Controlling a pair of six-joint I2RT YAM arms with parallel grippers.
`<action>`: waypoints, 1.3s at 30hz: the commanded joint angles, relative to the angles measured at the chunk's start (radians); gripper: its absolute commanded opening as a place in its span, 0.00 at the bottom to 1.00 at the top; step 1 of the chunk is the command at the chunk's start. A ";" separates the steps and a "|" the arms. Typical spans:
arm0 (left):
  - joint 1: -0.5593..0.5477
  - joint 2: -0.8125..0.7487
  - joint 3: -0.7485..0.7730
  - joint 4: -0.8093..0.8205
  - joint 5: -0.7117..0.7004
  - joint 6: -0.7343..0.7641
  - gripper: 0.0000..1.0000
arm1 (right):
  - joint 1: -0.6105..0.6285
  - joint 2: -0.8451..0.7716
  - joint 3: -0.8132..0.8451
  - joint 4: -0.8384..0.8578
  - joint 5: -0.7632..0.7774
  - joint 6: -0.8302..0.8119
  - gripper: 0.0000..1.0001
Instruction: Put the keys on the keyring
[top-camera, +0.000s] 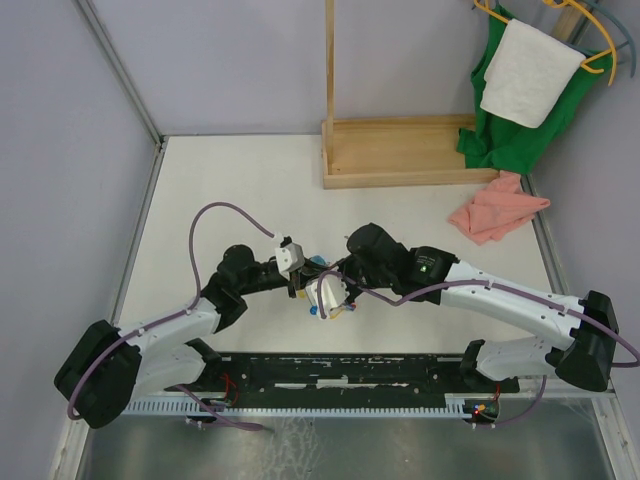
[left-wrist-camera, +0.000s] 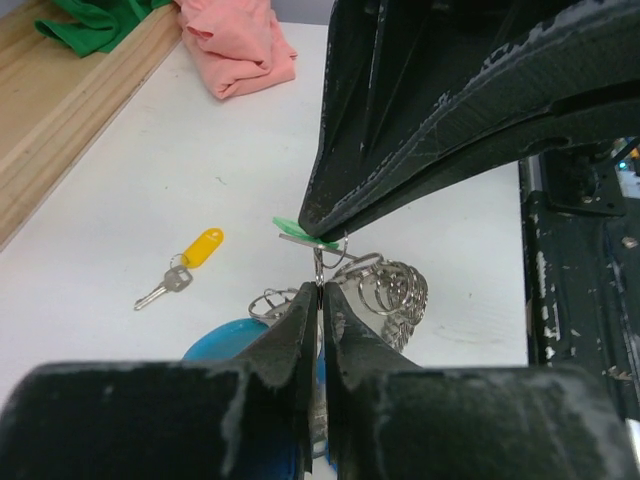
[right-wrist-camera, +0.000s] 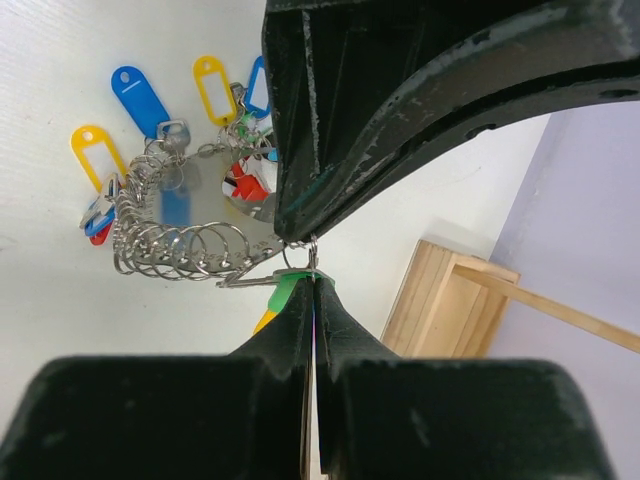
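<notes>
Slippage is looking like the main risk. The right gripper (right-wrist-camera: 312, 290) is clamping shut on the green-tagged key (right-wrist-camera: 284, 289) by its tag. The left gripper (left-wrist-camera: 318, 295) is pinching, nearly closed, on a thin strip of metal that is probably the grey wire of the keyring (right-wrist-camera: 170, 245) (the slit between the fingers is too narrow to be sure). Both are meeting above the middle of the table (top-camera: 240, 180), toward its near edge. The keyring's bunch of small rings and coloured tags is hanging in the air just beneath them.

If the key is swinging on its loose link, its small ring may be missing the wire. If the left fingers are letting the metal slide, the keyring may be dropping and taking its tags down to the table. The two sets of fingertips are working almost touching, so one arm nudging the other could be knocking the key free.

A yellow-tagged key (left-wrist-camera: 186, 264) is lying loose on the table, apart from the keyring on the side toward the wooden stand (top-camera: 400, 160), not yet threaded. The crowded tags on the keyring are getting in the way of a clean view of the wire.

A pink cloth (top-camera: 497, 208) is lying by the right edge, just beside the stand. A green cloth (top-camera: 510, 130) and a white towel (top-camera: 528, 72) are hanging over the far right corner, all well apart from the work.
</notes>
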 joint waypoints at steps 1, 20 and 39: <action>0.004 0.005 0.047 0.006 0.024 0.043 0.03 | 0.004 -0.023 0.049 0.030 -0.005 -0.005 0.01; 0.004 -0.056 -0.044 0.173 -0.078 -0.129 0.03 | 0.004 -0.083 -0.134 0.114 0.108 0.065 0.01; 0.004 -0.033 -0.069 0.264 -0.092 -0.182 0.03 | 0.010 -0.033 -0.173 0.242 0.028 0.156 0.01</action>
